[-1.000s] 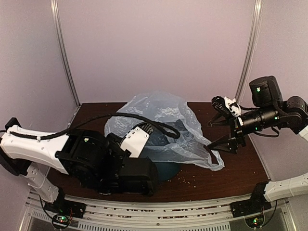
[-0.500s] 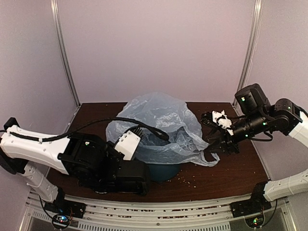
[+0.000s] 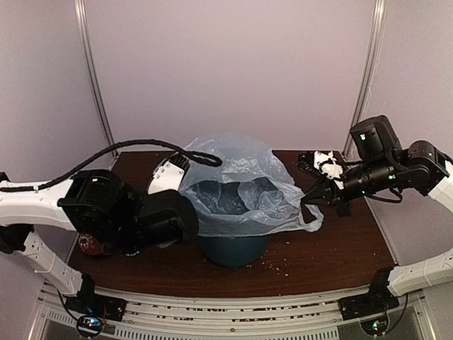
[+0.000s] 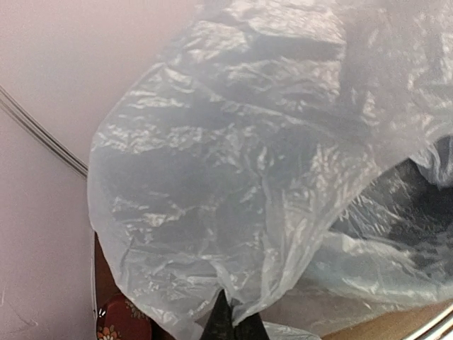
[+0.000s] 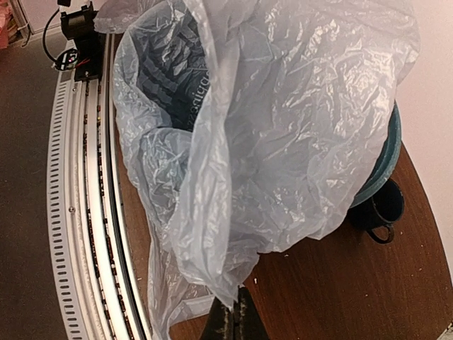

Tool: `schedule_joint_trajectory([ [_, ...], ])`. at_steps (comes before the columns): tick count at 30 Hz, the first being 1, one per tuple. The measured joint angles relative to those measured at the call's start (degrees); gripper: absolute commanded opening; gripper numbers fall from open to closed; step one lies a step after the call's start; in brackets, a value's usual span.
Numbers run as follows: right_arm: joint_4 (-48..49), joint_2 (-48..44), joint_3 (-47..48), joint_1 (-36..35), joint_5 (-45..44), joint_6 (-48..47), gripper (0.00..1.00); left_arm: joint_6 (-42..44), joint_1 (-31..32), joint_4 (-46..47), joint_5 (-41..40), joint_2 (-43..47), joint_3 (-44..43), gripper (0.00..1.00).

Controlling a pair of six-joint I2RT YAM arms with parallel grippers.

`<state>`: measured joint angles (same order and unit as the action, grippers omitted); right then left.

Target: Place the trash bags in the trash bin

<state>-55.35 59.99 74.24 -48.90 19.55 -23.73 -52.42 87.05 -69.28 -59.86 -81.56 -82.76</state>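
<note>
The trash bag (image 3: pixel 244 185) sits in the middle of the table, draped over the top of the trash bin (image 3: pixel 232 249). It covers the bin's mouth rather than lying inside it. Its long axis runs left to right, pulled out between the two arms. It is wider than the bin, so film overhangs the rim on both sides. A dark hollow shows on its near face, so the bag's opening seems to point toward the near side and upward, though the crinkled film makes that uncertain.

The left gripper (image 3: pixel 182 164) has its jaws pinched on the bag's left edge, just beside the bin's far-left rim. The left wrist view shows its fingertips (image 4: pixel 231 324) closed on a fold of plastic. The right gripper (image 3: pixel 312 200) is clamped on the bag's right corner, further out from the bin. Its fingertips (image 5: pixel 232 317) also nip a hanging point of film. From there the teal rim (image 5: pixel 388 152) shows behind the bag, with a small dark mug (image 5: pixel 382 205) beside it.

The bin lies below and between the jaws, so both ends probably need to come inward and down.
</note>
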Motion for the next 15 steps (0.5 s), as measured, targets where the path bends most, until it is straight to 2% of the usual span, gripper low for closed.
schedule_joint_trajectory([
  [7,0.3,5.5,2.7,1.8,-3.4,-0.1,0.00,20.5,-12.7,19.3,0.0,6.8,7.2,0.00],
  [10,0.3,7.7,3.9,4.0,-4.1,-0.1,0.00,29.2,-18.2,27.9,3.3,9.4,10.6,0.00],
  [15,0.9,10.6,6.5,8.7,-4.0,-0.1,0.02,40.0,-24.8,39.3,11.5,9.2,11.3,0.00],
])
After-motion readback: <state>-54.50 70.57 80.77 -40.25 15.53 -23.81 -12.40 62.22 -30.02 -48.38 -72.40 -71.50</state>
